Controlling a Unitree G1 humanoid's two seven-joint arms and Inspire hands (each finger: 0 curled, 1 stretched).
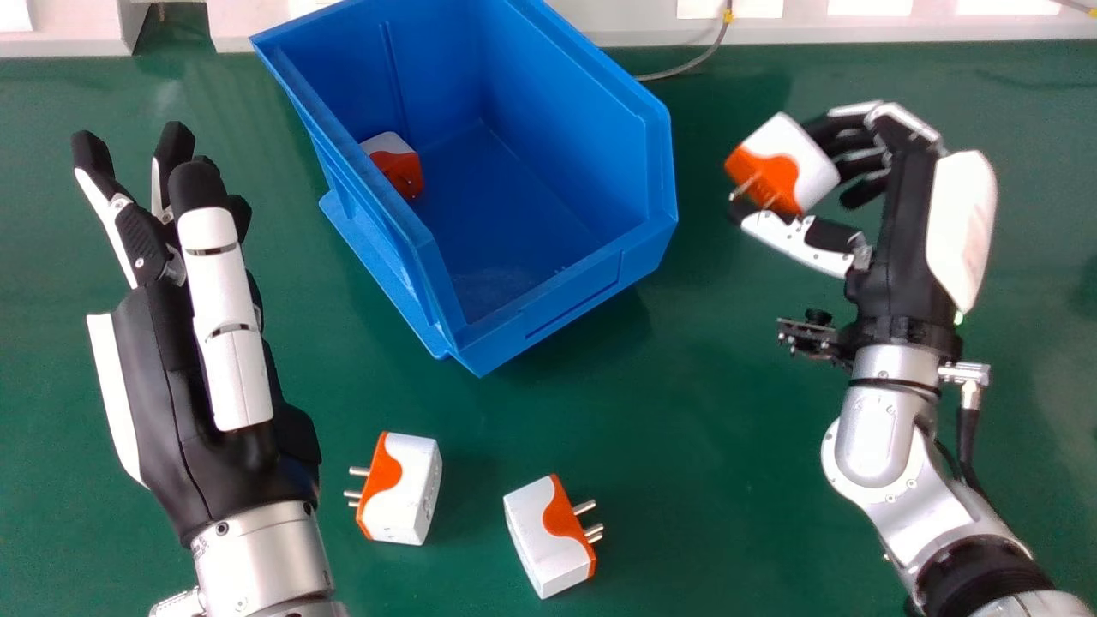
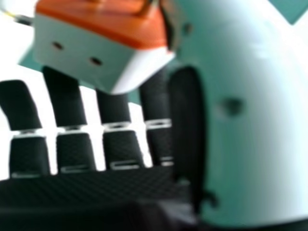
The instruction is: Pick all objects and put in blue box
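4 adptrs [image 1: 406, 488], 1 in R fingers [image 1: 860, 163]; 1 box [image 1: 570, 296].

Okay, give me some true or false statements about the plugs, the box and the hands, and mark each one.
1. The right hand holds a plug right of the blue box. True.
2. The left hand grips a plug. False: it holds nothing.
3. Two plugs lie on the green table. True.
4. Their prongs point toward each other. False: they point apart.
5. One plug lies inside the box. True.
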